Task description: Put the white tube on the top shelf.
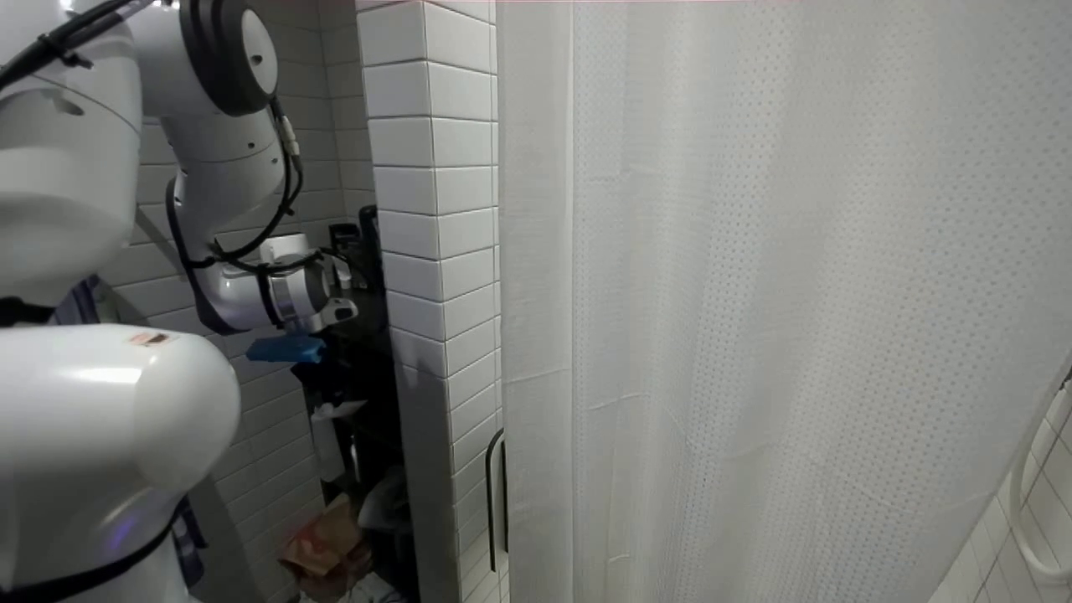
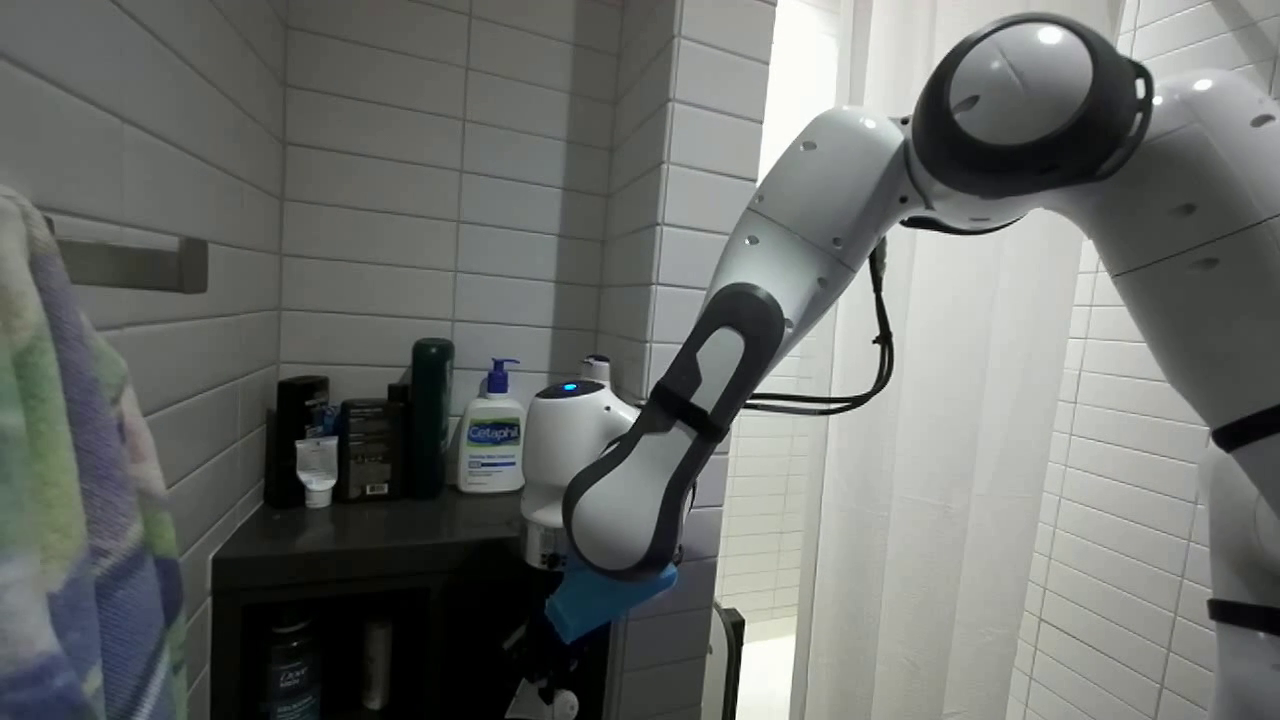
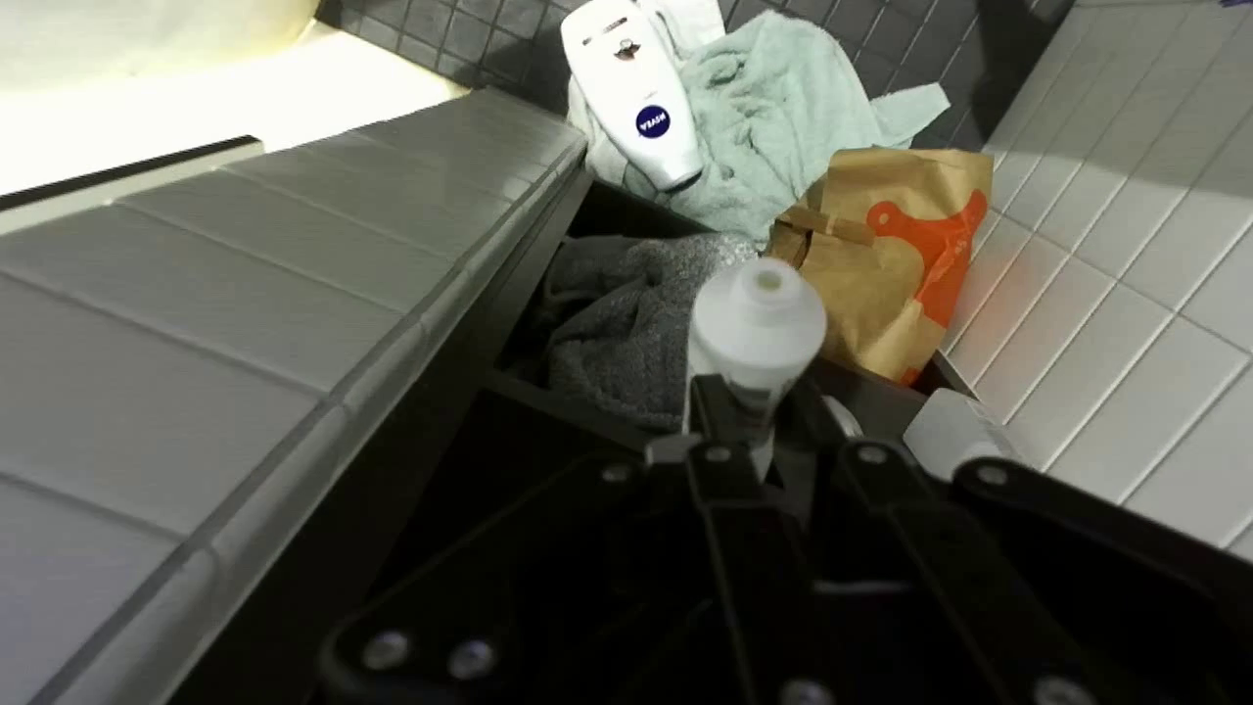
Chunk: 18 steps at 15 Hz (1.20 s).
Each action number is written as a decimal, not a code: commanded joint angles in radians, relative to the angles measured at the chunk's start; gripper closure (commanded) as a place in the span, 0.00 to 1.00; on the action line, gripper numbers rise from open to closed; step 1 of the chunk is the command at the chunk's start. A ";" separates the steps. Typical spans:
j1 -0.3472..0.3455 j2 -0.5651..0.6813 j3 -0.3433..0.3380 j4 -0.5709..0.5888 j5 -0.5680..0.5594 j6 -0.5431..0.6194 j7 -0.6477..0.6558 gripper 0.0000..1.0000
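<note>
In the wrist view the white tube (image 3: 754,338) sits between my gripper's fingers (image 3: 761,403), its round nozzle end facing the camera. The fingers are close together on its body, which narrows downward between them. In an exterior view my dark gripper (image 2: 545,655) points down below the top shelf, in front of the rack's right part. A pale round end, likely the tube (image 2: 564,705), shows under the fingers at the frame's bottom. The top shelf (image 2: 400,528) is the uppermost dark board, left of the arm.
On the top shelf stand a Cetaphil bottle (image 2: 491,445), a dark green bottle (image 2: 432,420), a black box (image 2: 370,450) and another small white tube (image 2: 317,470). A tiled pillar (image 1: 419,251) borders the rack. A towel (image 2: 80,480) hangs left. A paper bag (image 3: 871,264) lies below.
</note>
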<state>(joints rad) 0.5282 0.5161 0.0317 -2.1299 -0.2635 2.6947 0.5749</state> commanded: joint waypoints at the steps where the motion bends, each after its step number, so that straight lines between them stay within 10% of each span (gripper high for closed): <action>1: 0.063 0.043 -0.070 0.035 -0.079 0.077 0.027 0.96; 18: 0.333 0.208 -0.375 0.107 -0.054 0.291 -0.069 0.96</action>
<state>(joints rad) 0.8115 0.6897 -0.2945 -2.0437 -0.3314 2.9544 0.5248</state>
